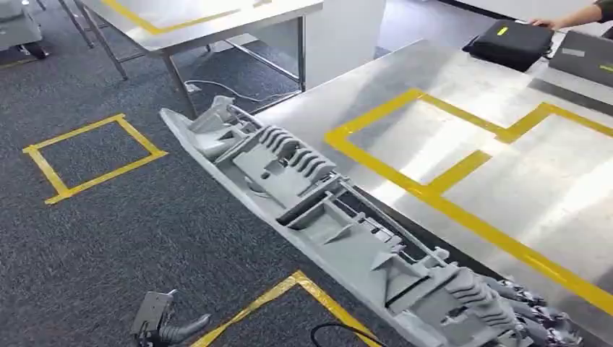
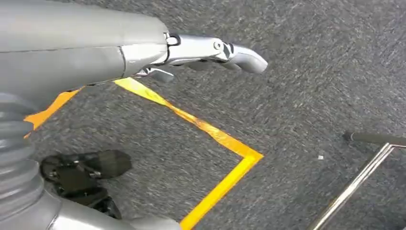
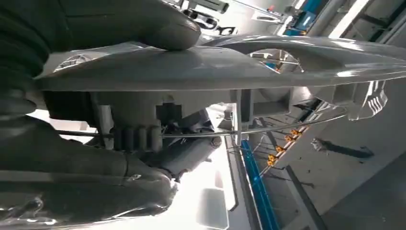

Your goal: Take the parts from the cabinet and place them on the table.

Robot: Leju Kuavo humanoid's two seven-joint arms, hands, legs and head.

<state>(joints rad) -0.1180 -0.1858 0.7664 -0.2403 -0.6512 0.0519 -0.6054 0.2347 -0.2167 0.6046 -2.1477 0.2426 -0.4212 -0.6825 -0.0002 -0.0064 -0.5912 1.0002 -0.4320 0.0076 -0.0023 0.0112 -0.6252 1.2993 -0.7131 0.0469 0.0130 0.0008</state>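
So we've got our right hand (image 1: 538, 322) gripping the long grey part (image 1: 303, 191) by its near end, overhanging the table (image 1: 506, 181) edge; left hand (image 2: 210, 50) hangs empty, fingers loosely apart.

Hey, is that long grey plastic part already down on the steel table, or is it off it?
Off it. The right hand holds the long grey part at one end, and most of it hangs over the carpet beside the table.

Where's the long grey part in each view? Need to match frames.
Head view: long grey part runs diagonally from upper left to lower right, beside the steel table.
Left wrist view: not in it.
Right wrist view: part spans the frame.
Shared landmark: right hand gripping it.
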